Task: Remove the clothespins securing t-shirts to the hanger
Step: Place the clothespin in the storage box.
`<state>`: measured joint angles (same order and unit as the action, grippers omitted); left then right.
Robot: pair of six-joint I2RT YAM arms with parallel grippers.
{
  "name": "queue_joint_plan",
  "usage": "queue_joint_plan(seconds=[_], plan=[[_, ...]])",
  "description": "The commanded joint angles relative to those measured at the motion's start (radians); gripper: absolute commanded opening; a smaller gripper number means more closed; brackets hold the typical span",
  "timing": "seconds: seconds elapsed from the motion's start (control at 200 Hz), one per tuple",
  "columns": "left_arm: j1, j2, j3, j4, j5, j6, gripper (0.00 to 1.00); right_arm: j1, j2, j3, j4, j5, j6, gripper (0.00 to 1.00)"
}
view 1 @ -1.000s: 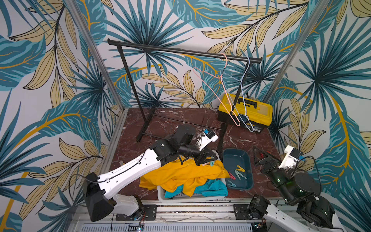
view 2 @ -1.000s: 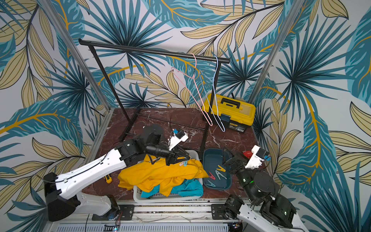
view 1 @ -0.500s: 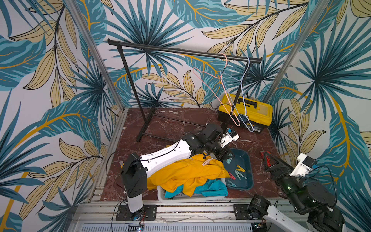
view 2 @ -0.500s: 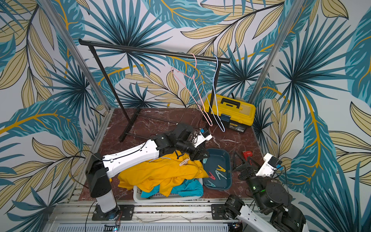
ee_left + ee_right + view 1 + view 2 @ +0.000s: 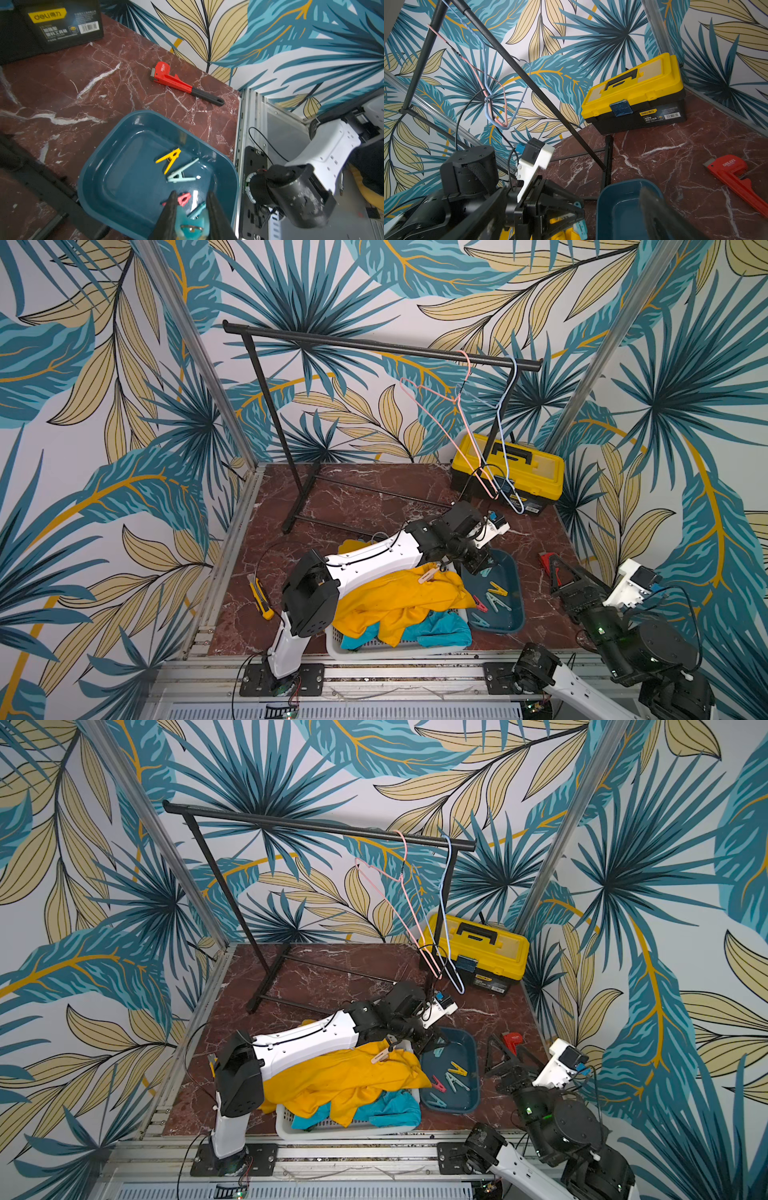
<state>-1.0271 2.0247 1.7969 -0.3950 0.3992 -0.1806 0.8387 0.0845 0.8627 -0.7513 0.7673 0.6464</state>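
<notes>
Tray (image 5: 508,572) with clothespins (image 5: 494,597) right of basket (image 5: 374,649) with t-shirts (image 5: 395,601)

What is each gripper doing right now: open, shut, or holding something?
Left gripper: shut on a mint peg, above the tray.
Right gripper: open, holding nothing.

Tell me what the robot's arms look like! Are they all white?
Not all white. The left arm and right arm have smooth white shells, chunky black joints and thin black cables. Each wrist carries a white camera block with a blue plug. The left gripper and right gripper have black, pointed, triangle-shaped fingers.
</notes>
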Motion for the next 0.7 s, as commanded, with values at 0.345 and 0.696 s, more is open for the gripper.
queue_joint_plan(seconds=[0.345, 0.696], plan=[[0.000, 0.112, 0.139, 0.018, 0.009, -0.022, 0.56, 0.002, -0.057, 0.009, -0.079, 0.033, 0.021, 1.00], [-0.001, 0.095, 0.130, 0.018, 0.051, -0.004, 0.79, 0.002, -0.052, 0.001, -0.068, 0.038, 0.018, 0.99]])
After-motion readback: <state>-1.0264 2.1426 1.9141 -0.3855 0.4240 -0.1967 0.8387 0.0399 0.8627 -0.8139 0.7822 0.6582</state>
